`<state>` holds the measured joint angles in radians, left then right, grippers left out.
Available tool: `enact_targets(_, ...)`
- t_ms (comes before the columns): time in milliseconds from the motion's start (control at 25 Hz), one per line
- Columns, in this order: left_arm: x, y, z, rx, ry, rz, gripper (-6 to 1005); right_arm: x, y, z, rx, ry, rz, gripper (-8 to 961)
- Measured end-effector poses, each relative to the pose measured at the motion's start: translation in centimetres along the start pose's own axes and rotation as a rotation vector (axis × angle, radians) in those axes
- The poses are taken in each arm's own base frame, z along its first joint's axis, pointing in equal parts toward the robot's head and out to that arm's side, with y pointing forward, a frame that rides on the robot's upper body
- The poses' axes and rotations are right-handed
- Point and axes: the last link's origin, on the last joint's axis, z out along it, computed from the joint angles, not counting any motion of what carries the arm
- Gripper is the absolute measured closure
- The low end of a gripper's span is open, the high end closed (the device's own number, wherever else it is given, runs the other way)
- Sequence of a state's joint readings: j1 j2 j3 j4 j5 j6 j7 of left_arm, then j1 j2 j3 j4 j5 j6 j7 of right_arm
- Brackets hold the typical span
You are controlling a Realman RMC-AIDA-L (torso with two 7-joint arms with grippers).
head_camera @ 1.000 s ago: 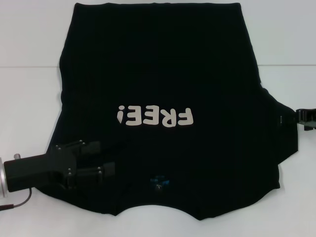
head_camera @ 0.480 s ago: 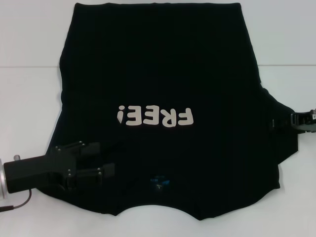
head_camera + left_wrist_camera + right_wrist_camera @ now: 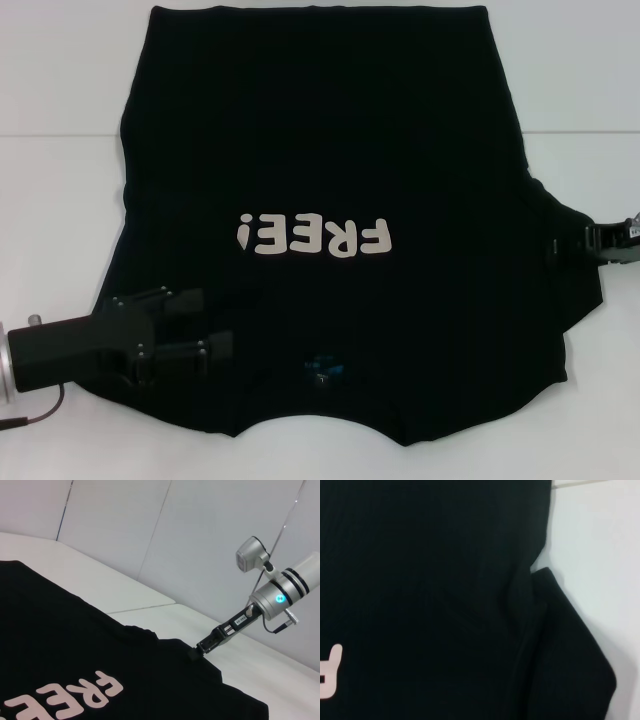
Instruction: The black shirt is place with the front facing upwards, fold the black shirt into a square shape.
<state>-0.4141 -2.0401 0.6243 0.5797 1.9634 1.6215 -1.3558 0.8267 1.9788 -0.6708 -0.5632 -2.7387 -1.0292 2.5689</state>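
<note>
Black shirt (image 3: 330,150) lies spread flat on the white table (image 3: 60,200), front up, filling most of the head view. Off-white "FREE!" print (image 3: 315,236) sits near the middle and reads upside down from the head camera. Blue neck label (image 3: 322,368) is at the near edge, so the collar points toward the robot and the hem lies at the far side.

Left gripper (image 3: 205,322) rests over the shirt's near left corner, at the left sleeve area. Its two fingers (image 3: 185,300) are spread apart with a clear gap between them; no cloth visibly pinched. The arm body comes in from the left edge of the table.

Right gripper (image 3: 588,240) is at the tip of the right sleeve, at the far right edge of the head view. Left wrist view shows it (image 3: 196,653) touching the sleeve edge, with the silver wrist behind it. Finger state cannot be told from any view.

Right wrist view shows black cloth with a fold line where the sleeve meets the body, and a sliver of the print (image 3: 330,677).
</note>
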Motion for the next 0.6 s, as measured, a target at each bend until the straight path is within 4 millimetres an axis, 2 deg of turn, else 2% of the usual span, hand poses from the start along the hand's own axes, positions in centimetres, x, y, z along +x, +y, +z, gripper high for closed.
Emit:
enact_targets(80,0.00,0.01,0.00,-0.001,0.000,0.000,127,0.01,-0.14,-0.07,0.004,-0.002,0.002,85)
enact_targets(520,0.15,-0.01,0.10,-0.004,0.001,-0.006,127,0.19,-0.48,-0.12,0.019,0.005,-0.011,570)
enact_targets(600,0.20,-0.03,0.10,-0.005,0.001,-0.007,127,0.18,-0.46,-0.11,0.021,0.006,-0.014,630)
